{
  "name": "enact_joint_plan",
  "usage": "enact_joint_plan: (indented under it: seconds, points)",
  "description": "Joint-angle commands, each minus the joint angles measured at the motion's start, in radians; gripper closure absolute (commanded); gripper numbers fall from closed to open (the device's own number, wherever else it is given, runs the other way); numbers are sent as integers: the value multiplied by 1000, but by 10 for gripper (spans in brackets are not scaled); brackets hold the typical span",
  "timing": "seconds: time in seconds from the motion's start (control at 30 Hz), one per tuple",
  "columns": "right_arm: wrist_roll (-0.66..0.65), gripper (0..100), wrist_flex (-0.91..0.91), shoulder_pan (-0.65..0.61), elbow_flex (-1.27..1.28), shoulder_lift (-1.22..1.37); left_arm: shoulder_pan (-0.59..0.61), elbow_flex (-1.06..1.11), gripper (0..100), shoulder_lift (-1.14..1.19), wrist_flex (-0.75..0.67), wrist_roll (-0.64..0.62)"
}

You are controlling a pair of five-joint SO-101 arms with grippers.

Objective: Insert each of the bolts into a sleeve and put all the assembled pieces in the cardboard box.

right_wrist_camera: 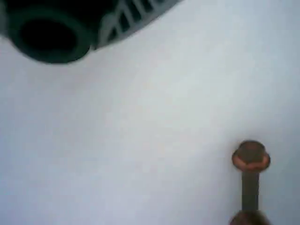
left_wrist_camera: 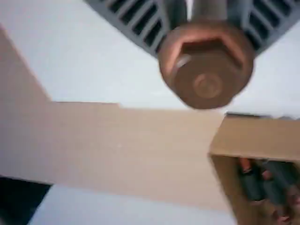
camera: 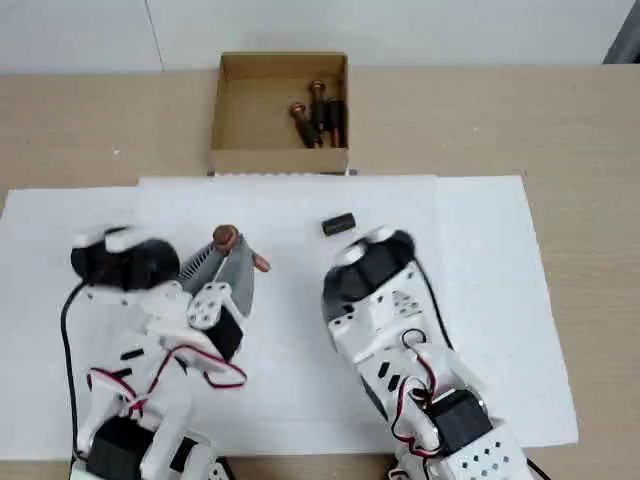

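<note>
The left gripper (camera: 228,254) is sitting over the left part of the white paper (camera: 480,300), pointing toward the far side of the table (camera: 100,120). It is holding a copper bolt (left_wrist_camera: 206,70) tight between its grey ribbed fingers (left_wrist_camera: 126,14). The bolt's hexagonal head is facing the left wrist camera and sticking out past the fingertips.

A second bolt (right_wrist_camera: 250,161) is lying on the paper, and in the high view a copper end is showing just right of the left gripper.

The right gripper (camera: 358,236) is resting over the middle of the paper, also pointing far. A black sleeve (camera: 340,224) is lying right at its tip, with the long side running left to right. In the right wrist view the sleeve's open end is facing the camera. Whether the right gripper is clamping the sleeve or only sitting against it, I cannot tell.

The cardboard box (camera: 228,110) is standing on the bare table just beyond the far edge of the paper. It is holding a few assembled pieces (camera: 320,115), bunched in its right half with their copper heads pointing far
</note>
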State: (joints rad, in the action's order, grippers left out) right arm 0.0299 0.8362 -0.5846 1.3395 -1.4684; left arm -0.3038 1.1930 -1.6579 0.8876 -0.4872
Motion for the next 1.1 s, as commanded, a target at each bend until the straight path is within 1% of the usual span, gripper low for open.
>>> enact_joint_plan:
  seconds: [0.0,0.17,0.3,0.43,0.6,0.93,1.07]
  points:
    - [-114,996,-59,-22,26,-10,-35,-1,994,-72,-29,-9]
    - [-209,996,-177,-24,77,-10,-69,-1,994,-106,-29,-9]
    - [-270,996,-242,-71,107,-10,-84,1,994,-107,-29,-9]
    - [-276,996,-309,-117,110,-10,-110,4,994,-109,-29,-9]
    - [-279,996,-369,-124,110,-10,-126,15,994,-109,-29,-9]
    - [-279,996,-390,-125,101,-10,-126,48,994,-109,-35,-18]
    - [-321,996,-390,-125,107,-10,-124,48,994,-109,-37,-49]
